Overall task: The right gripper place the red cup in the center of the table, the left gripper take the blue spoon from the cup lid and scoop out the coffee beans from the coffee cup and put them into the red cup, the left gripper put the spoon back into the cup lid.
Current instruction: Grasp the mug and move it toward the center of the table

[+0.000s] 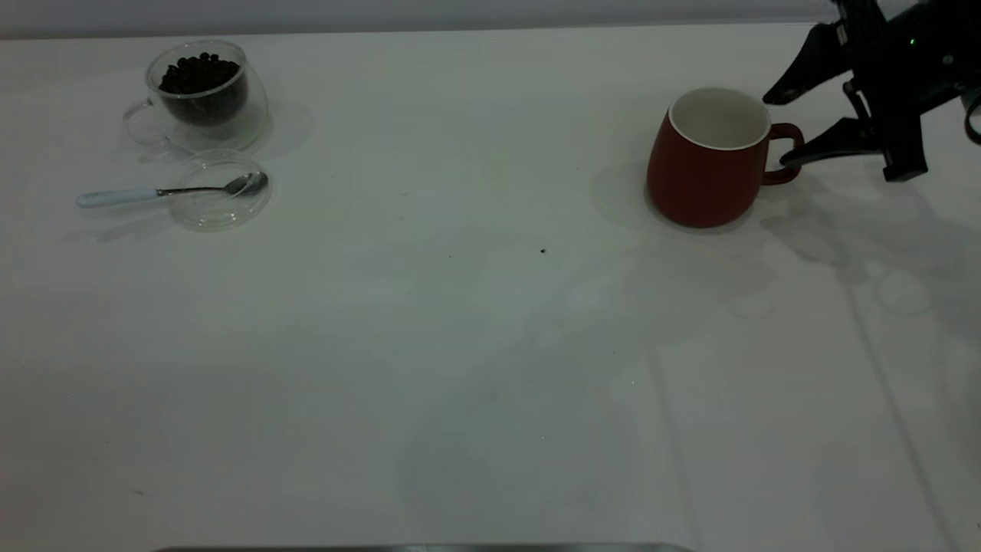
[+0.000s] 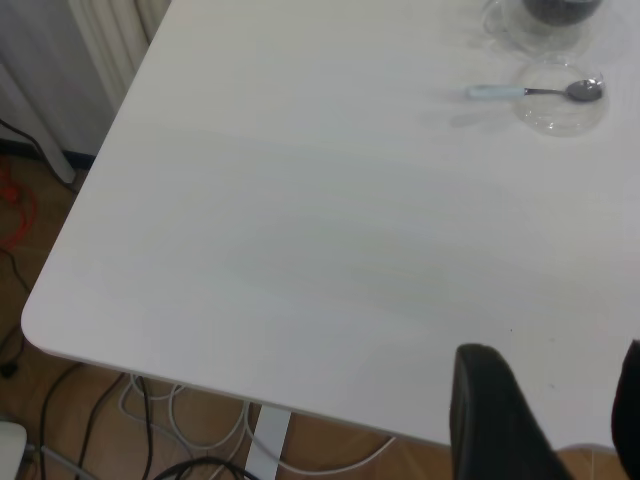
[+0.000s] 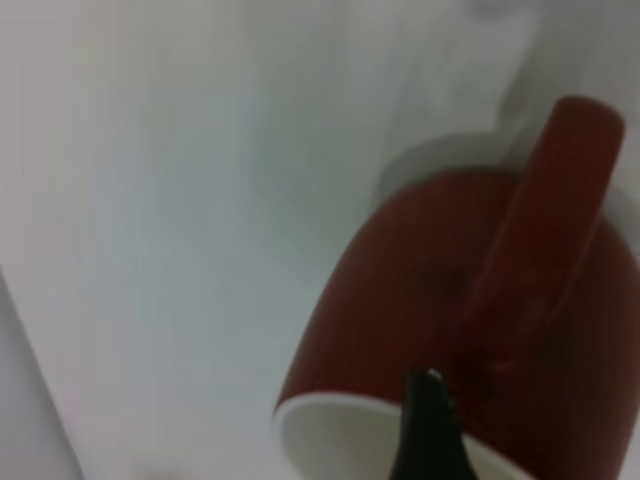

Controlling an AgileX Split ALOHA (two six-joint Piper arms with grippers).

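The red cup (image 1: 701, 172) stands upright and empty at the table's (image 1: 460, 345) right side, handle toward my right gripper (image 1: 780, 129). That gripper is open, with its fingertips on either side of the handle and holding nothing. The right wrist view shows the red cup (image 3: 400, 290) close up, with one finger (image 3: 428, 430) over its rim. At far left the coffee cup (image 1: 201, 96) holds coffee beans (image 1: 198, 74). The blue spoon (image 1: 153, 192) lies with its bowl in the cup lid (image 1: 221, 192). My left gripper (image 2: 555, 350) is open, far from them over the table's edge.
A dark speck (image 1: 542, 250) lies near the table's middle. The left wrist view shows the table's rounded corner (image 2: 40, 325), cables on the floor (image 2: 200, 430) below it, and the spoon (image 2: 530, 92), lid (image 2: 562, 112) and coffee cup (image 2: 545, 20) far off.
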